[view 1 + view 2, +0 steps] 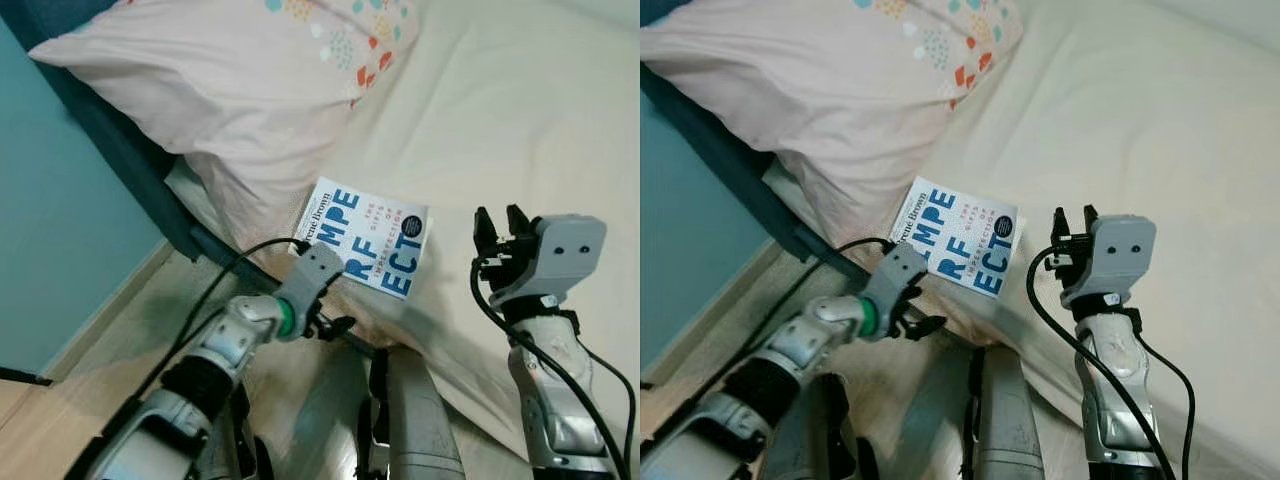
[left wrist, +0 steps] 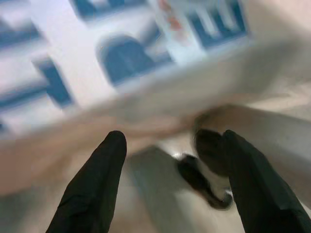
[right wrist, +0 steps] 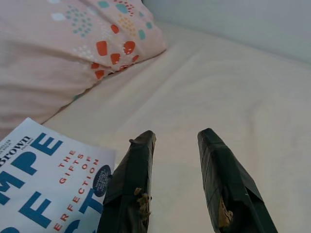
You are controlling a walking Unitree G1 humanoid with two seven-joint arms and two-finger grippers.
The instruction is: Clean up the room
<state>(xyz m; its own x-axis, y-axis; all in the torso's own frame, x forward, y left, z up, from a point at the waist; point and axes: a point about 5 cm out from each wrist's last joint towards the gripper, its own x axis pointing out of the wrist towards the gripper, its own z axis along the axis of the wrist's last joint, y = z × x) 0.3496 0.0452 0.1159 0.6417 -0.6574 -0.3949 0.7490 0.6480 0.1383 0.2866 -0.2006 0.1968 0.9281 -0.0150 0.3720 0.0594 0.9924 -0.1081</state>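
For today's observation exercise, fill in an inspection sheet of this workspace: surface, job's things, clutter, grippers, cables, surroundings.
Surface: bed with a cream sheet, lightly creased.
Job's things: white book with blue letters, lying flat near the bed's edge, beside the pillow.
Clutter: nothing seen.
Grippers: left gripper open, low at the bed's edge just below the book; right gripper open, held above the sheet to the book's right, holding nothing.
Cables: black cable along the left arm; another along the right arm.
Surroundings: teal wall, wooden floor.
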